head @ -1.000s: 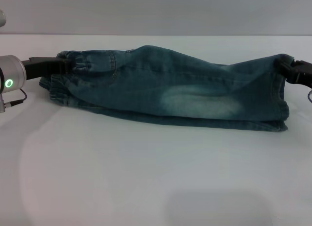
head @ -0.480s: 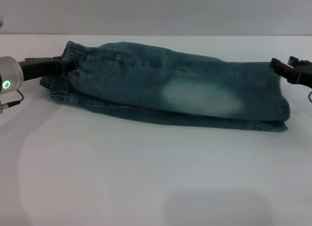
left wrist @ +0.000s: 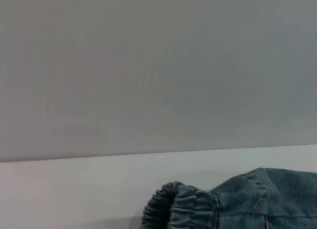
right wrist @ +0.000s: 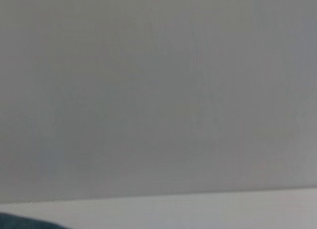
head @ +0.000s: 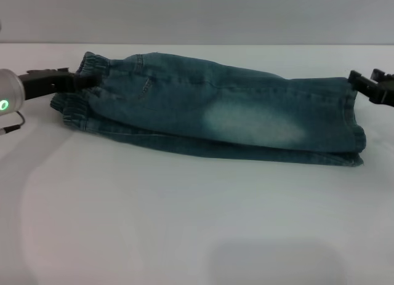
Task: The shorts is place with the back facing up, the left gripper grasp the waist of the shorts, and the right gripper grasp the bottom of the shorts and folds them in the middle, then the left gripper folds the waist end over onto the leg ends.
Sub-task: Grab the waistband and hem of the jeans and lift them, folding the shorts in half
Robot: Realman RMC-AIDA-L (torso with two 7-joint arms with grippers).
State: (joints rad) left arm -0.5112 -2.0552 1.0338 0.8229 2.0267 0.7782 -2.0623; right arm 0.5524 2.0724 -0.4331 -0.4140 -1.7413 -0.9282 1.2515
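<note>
Bare table (head: 184, 223) in front of the shorts (head: 221, 112), grippers flanking.

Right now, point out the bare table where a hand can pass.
The widest bare stretch of table lies in front of the shorts. A narrower strip runs behind them. Both ends are crowded: the left end effector at the waist, the right end effector by the hems.

Soft, even light from overhead fills the room, bright on the white desk (head: 184, 223) with no glare. The shorts (head: 221, 112) cast only a thin shadow along their near edge. A faint grey patch darkens the desk's near side. Both wrist views look hazy.
</note>
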